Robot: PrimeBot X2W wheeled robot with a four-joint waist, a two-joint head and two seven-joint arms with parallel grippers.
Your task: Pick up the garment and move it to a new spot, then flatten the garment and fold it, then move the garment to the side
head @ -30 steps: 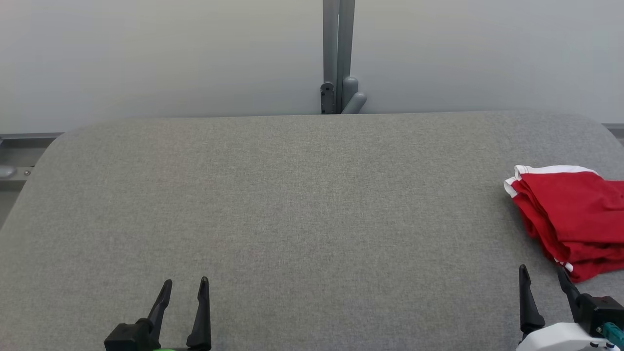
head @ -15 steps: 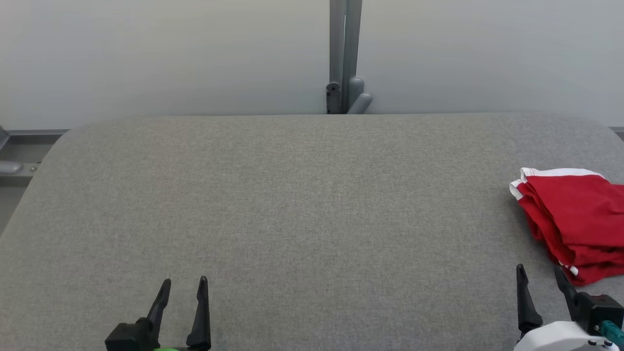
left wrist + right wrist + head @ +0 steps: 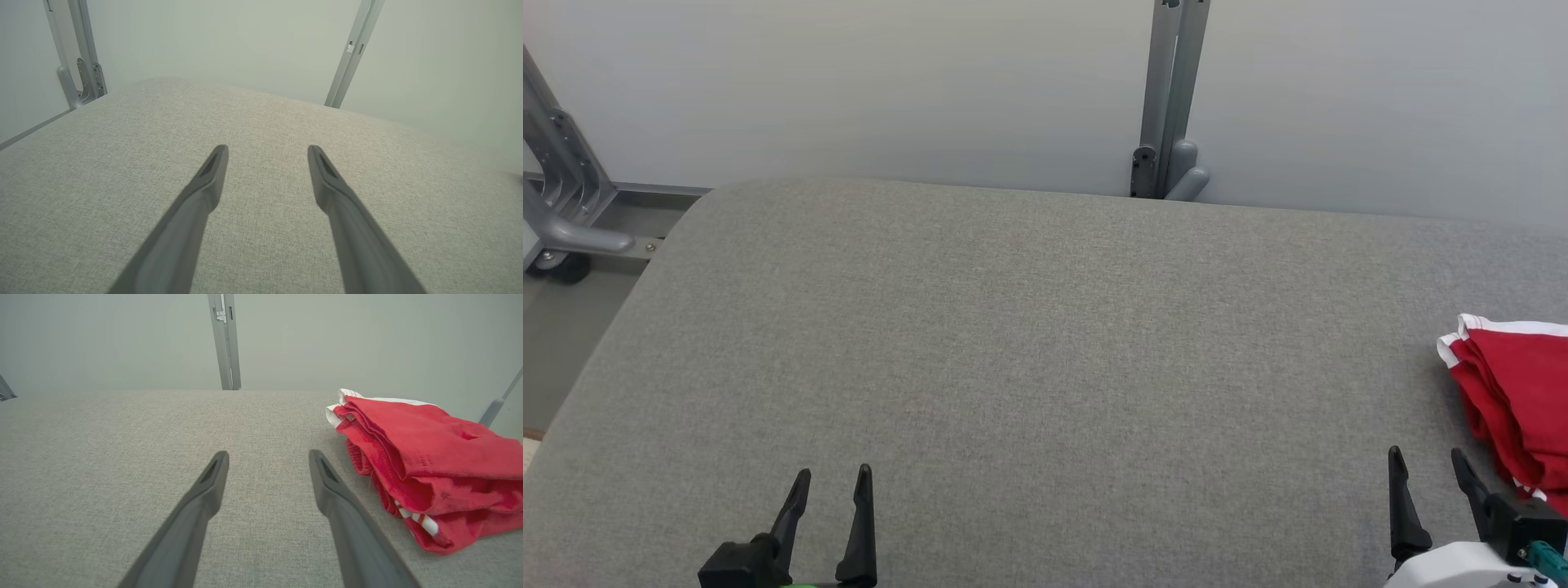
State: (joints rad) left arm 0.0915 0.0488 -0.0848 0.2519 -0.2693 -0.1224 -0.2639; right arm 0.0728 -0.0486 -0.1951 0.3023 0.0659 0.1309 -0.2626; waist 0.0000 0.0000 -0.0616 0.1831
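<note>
The garment (image 3: 1519,392) is red with white trim, folded in a thick stack at the table's right edge, partly cut off by the head view. In the right wrist view the garment (image 3: 425,457) lies just right of my fingers, apart from them. My right gripper (image 3: 1425,465) stands open at the lower right, a little left of the garment, with nothing between its fingers (image 3: 204,494). My left gripper (image 3: 833,482) is open at the lower left over bare fabric, far from the garment. Its fingers (image 3: 208,183) are spread wide and hold nothing.
The grey fabric-covered table (image 3: 1029,343) has rounded far corners. A grey metal post (image 3: 1172,106) rises behind its far edge against a pale wall. A metal frame with a wheel (image 3: 560,212) stands off the table's far left corner.
The head camera has turned left: the whole picture shifted right, so the garment sits nearer the right edge and the frame at far left came into view. Both grippers keep their open pose.
</note>
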